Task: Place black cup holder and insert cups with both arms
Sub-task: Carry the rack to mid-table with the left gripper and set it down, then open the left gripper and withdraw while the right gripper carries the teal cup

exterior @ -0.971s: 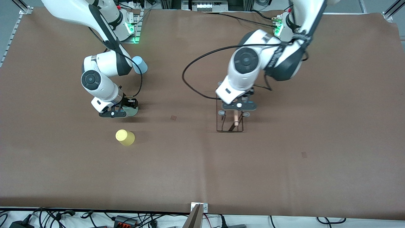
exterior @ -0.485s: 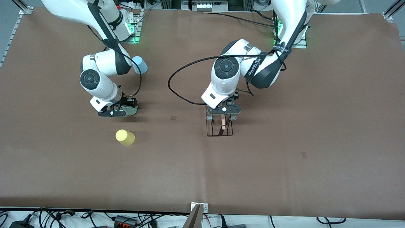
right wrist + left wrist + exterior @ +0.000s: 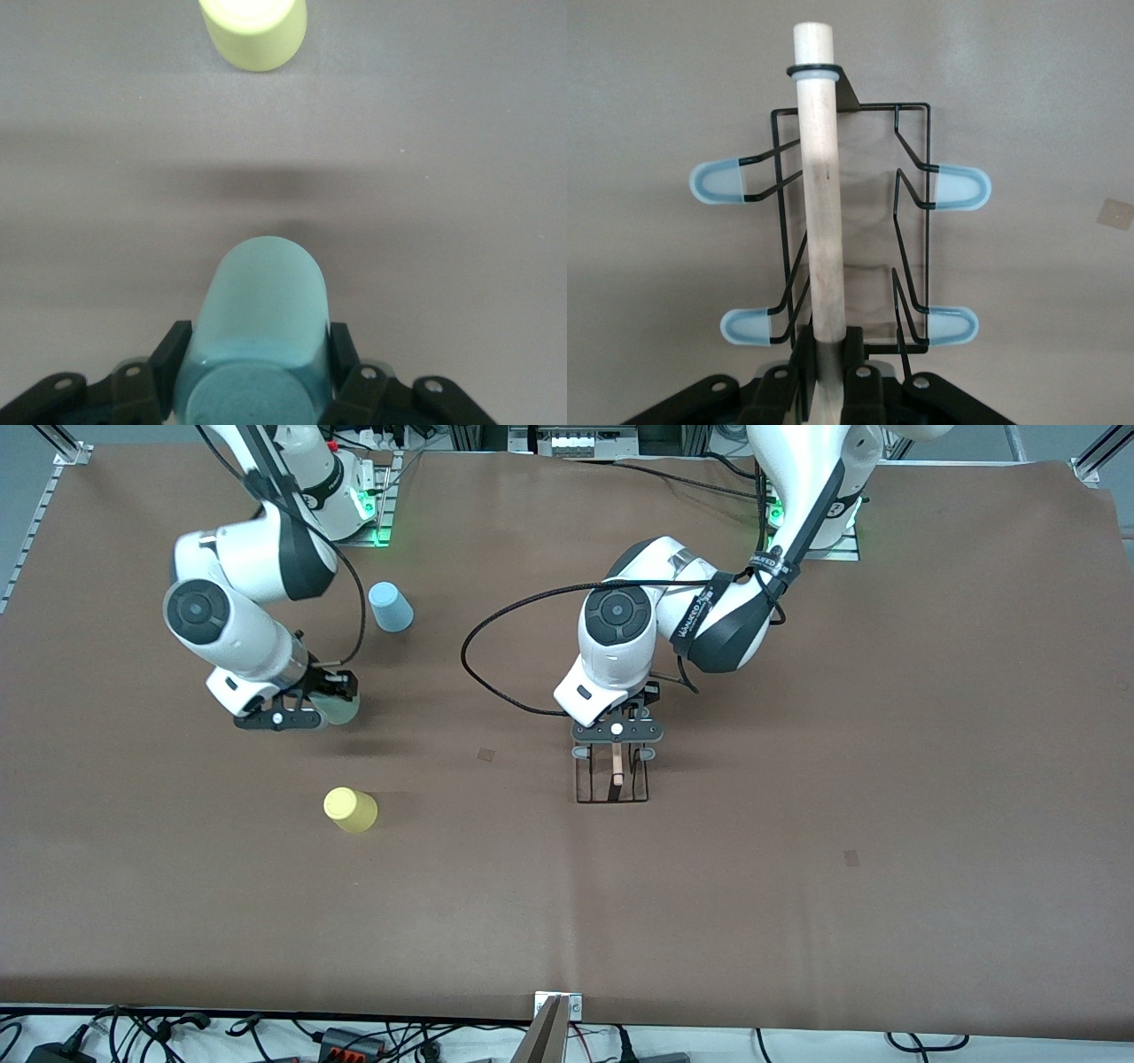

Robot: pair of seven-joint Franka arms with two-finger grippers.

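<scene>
Since a second ago both arms have shifted: the left pincer [image 3: 617,755] has carried the thin black wire cup holder with its light wooden rod handle and pale-tipped pegs [image 3: 612,779] toward the right arm's end of the brown bench [image 3: 797,850], and the right pincer [image 3: 306,713] has risen with the pale green tapered plastic cup [image 3: 339,710] off the spot where it was.

The left pincer [image 3: 828,354] is clenched on the upper part of the wooden rod [image 3: 821,195], the rack [image 3: 850,221] hanging straight out from it near the bench's middle; whether its base touches the surface cannot be told. The right pincer [image 3: 257,363] grips the green cup [image 3: 260,328] across its sides near one end, over the bench between the light blue cup [image 3: 390,607] and the yellow cup [image 3: 350,810], both resting mouth-down, the yellow one nearer the front camera.

The rack looks light and springy, so the stiff rod seems the sound place to hold it; pressing on the wires would likely bend them. The cups appear light, smooth and thin-walled, prone to slipping or denting, so a gentle squeeze across the middle of the wall should serve best.
</scene>
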